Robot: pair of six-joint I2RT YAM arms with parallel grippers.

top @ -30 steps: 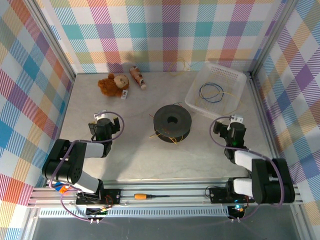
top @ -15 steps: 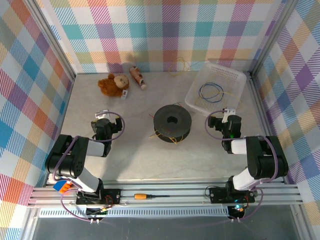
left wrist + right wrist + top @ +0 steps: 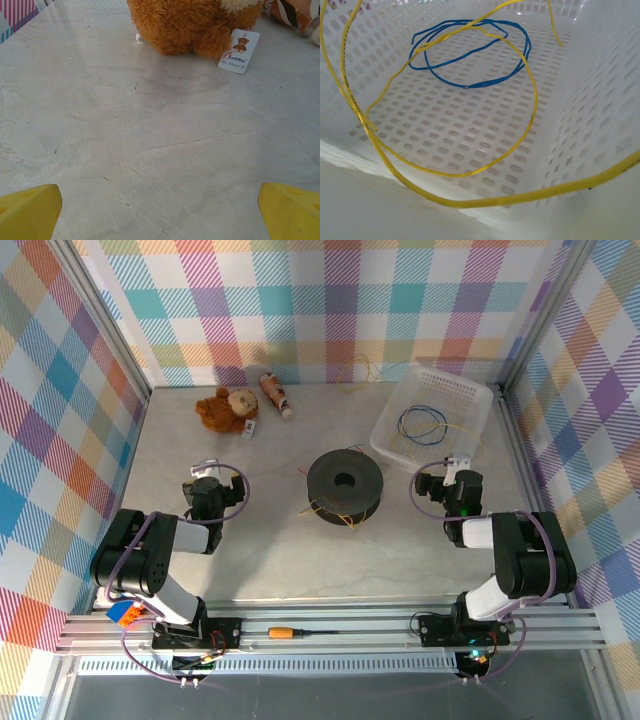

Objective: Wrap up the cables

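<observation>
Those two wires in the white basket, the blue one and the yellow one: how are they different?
The blue wire is wound into a small, tidy coil of a few turns, while the yellow wire sprawls in a much wider, loose loop. The blue wire lies flat on the floor of the basket; the yellow wire arches up and crosses over the blue coil. Both are thin and bendy, and both sit in the basket.
</observation>
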